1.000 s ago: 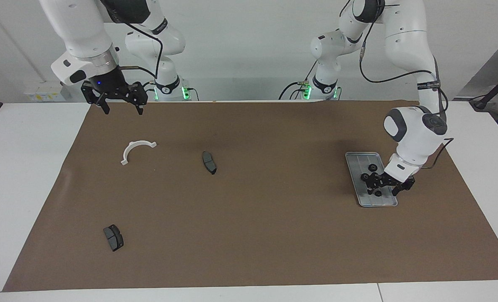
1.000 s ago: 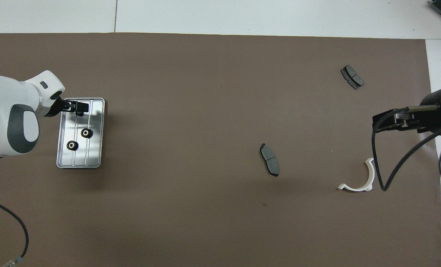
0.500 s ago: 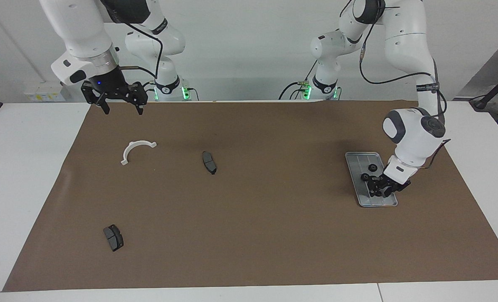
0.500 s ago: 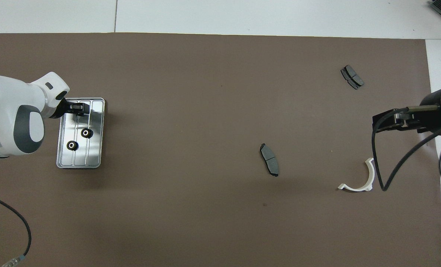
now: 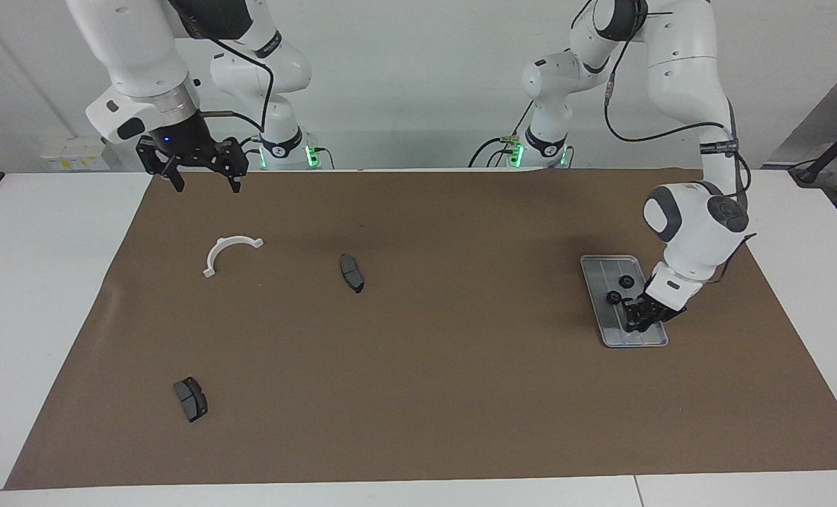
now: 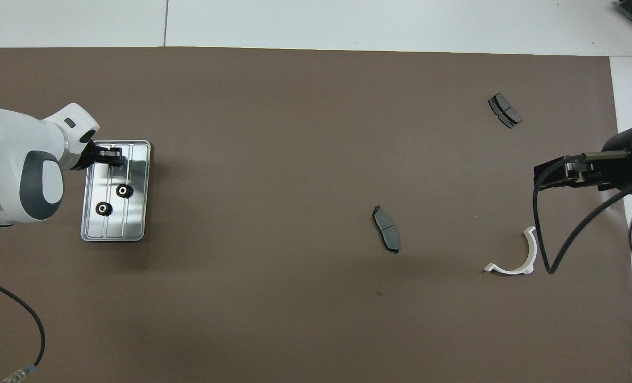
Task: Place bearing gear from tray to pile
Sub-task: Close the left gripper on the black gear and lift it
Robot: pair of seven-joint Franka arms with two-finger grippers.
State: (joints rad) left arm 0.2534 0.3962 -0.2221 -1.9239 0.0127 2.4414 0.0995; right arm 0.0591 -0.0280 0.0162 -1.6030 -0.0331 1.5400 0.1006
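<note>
The silver tray (image 5: pixel 602 262) lies toward the left arm's end of the table. Two black bearing gears (image 5: pixel 627 282) (image 5: pixel 612 297) sit in it, also seen in the overhead view (image 6: pixel 124 190) (image 6: pixel 103 208). My left gripper (image 5: pixel 637 322) is low over the tray's end farther from the robots (image 6: pixel 115 158); what is under it is hidden. The pile's parts lie apart: a white half-ring bracket (image 5: pixel 230 252) and two dark brake pads (image 5: pixel 352 272) (image 5: pixel 191 398). My right gripper (image 5: pixel 206 182) waits open and empty, high over the mat's right side in the overhead view.
A brown mat (image 5: pixel 461 394) covers most of the white table. The left arm's black cable hangs above the mat. The right arm's cable (image 6: pixel 542 234) hangs beside the white bracket (image 6: pixel 515 260).
My left gripper has partly closed and now looks narrower over the tray's end. The gears in view, the pile parts and the right arm have not moved.
</note>
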